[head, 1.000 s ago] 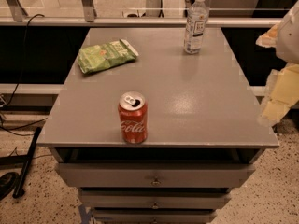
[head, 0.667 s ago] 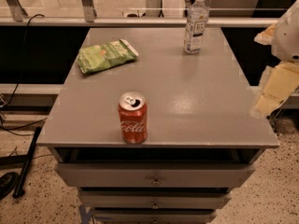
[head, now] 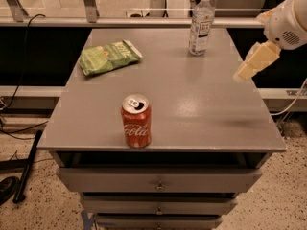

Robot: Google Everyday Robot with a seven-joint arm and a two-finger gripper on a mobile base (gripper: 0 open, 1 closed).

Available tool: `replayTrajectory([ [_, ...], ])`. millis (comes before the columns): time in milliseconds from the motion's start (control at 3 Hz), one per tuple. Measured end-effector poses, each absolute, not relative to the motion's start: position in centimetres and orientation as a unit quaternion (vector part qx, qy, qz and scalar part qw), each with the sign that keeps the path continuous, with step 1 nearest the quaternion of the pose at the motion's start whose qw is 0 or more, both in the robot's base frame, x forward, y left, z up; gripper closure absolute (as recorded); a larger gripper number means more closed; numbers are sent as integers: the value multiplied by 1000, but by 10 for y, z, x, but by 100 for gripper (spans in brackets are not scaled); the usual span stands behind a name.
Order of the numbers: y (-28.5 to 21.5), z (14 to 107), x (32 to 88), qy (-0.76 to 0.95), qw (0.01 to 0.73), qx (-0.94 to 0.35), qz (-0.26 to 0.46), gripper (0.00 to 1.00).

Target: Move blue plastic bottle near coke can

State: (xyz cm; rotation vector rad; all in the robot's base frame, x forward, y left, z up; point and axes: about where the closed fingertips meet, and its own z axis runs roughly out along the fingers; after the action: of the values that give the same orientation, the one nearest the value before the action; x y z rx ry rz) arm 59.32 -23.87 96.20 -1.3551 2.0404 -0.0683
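Observation:
The blue plastic bottle (head: pixel 201 24), clear with a white cap and a printed label, stands upright at the far right of the grey table (head: pixel 201 104). The red coke can (head: pixel 136 121) stands upright near the table's front edge, left of centre, top opened. My gripper (head: pixel 243 73), cream-coloured, hangs above the table's right edge, to the right of and nearer than the bottle, and holds nothing. It is well apart from both bottle and can.
A green chip bag (head: pixel 108 56) lies at the far left of the table. Drawers (head: pixel 158 181) sit under the tabletop. A metal railing (head: pixel 144 11) runs behind the table. Black cables (head: pixel 24 128) lie on the floor at left.
My gripper has lowered slightly and moved inward and farther back, from beside the table's right front edge toward the bottle. The bottle, can and chip bag have not moved.

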Motion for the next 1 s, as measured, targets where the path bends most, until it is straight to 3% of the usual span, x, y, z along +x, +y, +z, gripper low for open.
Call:
replayTrajectory([
  [667,-232,962,592,785,342,-516,-15,0],
  [1000,-218,945,619,795,366,-484,13,0],
])
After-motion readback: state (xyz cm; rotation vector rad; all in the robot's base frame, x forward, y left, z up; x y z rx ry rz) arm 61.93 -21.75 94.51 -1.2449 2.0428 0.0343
